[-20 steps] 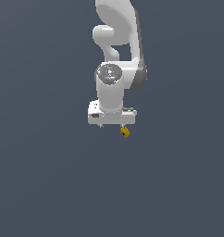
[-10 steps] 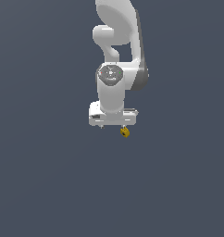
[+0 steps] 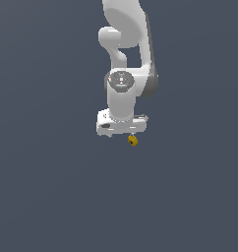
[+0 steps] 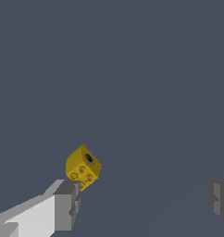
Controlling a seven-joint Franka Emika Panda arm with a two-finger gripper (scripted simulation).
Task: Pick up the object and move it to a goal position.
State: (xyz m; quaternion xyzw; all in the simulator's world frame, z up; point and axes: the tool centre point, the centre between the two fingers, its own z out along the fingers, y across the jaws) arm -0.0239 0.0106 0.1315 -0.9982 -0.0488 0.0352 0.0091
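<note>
The object [image 3: 133,141] is a tiny mustard-yellow lump with a dark hole and small marks, lying on the dark grey floor. In the exterior view it sits just below the white gripper [image 3: 122,132], toward that view's right end of the hand. In the wrist view the object [image 4: 83,167] lies right by the tip of one grey finger [image 4: 66,203]. The other finger [image 4: 219,198] is far from it. The gripper [image 4: 141,198] is open wide and holds nothing. I cannot tell whether the near finger touches the object.
A plain dark grey floor [image 3: 52,197] fills both views. The white arm [image 3: 126,44] rises above the hand in the exterior view. No goal marker shows.
The hand has come down slightly toward the floor. The object has not moved.
</note>
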